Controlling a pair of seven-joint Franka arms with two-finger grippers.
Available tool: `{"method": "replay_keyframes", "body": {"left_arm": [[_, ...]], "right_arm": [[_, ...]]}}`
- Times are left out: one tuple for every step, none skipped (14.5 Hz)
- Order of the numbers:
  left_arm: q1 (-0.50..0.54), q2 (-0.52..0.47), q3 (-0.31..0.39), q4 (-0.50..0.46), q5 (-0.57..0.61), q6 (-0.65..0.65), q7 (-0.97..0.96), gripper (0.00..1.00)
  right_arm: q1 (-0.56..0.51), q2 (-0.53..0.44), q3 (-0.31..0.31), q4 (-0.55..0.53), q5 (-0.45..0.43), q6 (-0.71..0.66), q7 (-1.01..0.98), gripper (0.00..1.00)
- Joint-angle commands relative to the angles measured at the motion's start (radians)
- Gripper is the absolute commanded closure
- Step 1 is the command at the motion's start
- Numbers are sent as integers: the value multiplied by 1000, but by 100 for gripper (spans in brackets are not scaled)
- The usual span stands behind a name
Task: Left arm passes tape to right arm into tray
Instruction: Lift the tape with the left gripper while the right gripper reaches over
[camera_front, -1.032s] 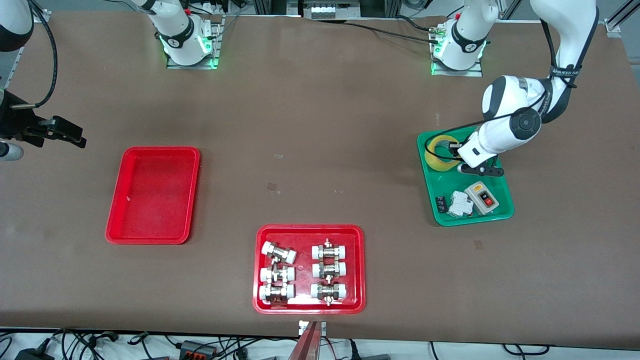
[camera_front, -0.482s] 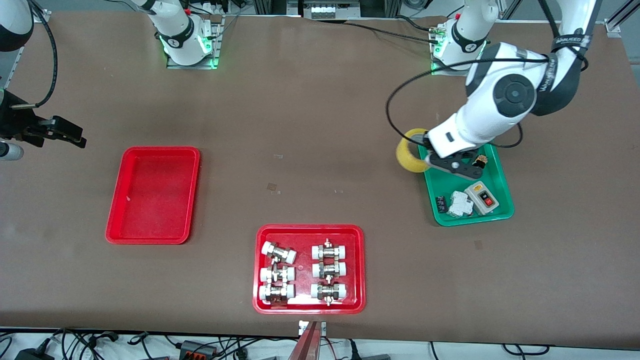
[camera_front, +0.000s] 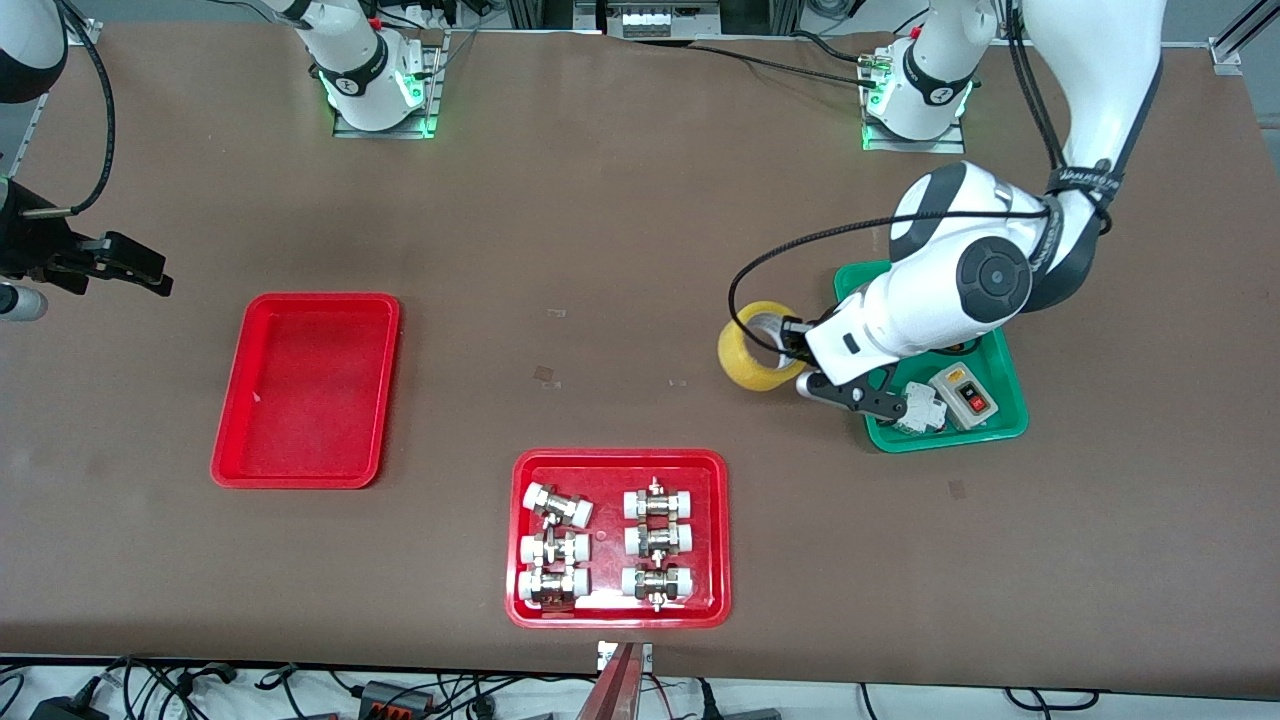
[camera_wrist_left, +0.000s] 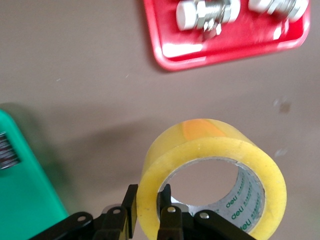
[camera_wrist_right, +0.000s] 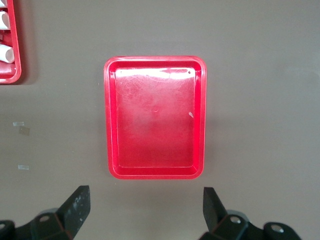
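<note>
The tape (camera_front: 752, 348), a yellowish roll, hangs in the air over bare table just beside the green tray (camera_front: 945, 440), toward the table's middle. My left gripper (camera_front: 792, 352) is shut on its wall, one thin black finger inside the ring and one outside. In the left wrist view the tape (camera_wrist_left: 215, 165) fills the foreground with the left gripper (camera_wrist_left: 148, 192) clamped on it. The plain red tray (camera_front: 305, 390) lies empty toward the right arm's end. My right gripper (camera_front: 150, 272) waits open beside it; in the right wrist view the right gripper (camera_wrist_right: 146, 197) stands short of the tray (camera_wrist_right: 155, 117).
A wider red tray (camera_front: 618, 458) of metal-and-white fittings sits near the front camera, mid-table; its corner (camera_wrist_left: 225, 45) shows in the left wrist view. The green tray (camera_wrist_left: 25, 200) holds a grey switch box (camera_front: 962, 392) and small white parts (camera_front: 920, 408).
My left arm has lifted the tape out of the green tray and carried it toward the table's middle. The right arm has not moved.
</note>
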Motion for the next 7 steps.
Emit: {"method": "replay_keyframes", "body": {"left_arm": [[-24, 53, -13, 40, -83, 40, -149, 100], [-53, 77, -24, 52, -132, 45, -175, 100], [-99, 117, -23, 81, -174, 45, -193, 100], [-124, 155, -23, 132, -201, 45, -219, 100], [-148, 203, -23, 198, -208, 45, -261, 100], [-177, 234, -23, 247, -209, 45, -308, 100], [-196, 263, -20, 291, -208, 46, -360, 100]], "right_arm": [[2, -6, 3, -5, -8, -4, -8, 0], [2, -3, 3, -7, -8, -10, -12, 0], [2, 0, 3, -7, -8, -22, -11, 0], [2, 0, 3, -7, -2, -25, -9, 0], [4, 12, 4, -7, 11, -28, -9, 0], [22, 23, 6, -7, 48, -34, -9, 0], [45, 40, 7, -7, 80, -36, -9, 0]]}}
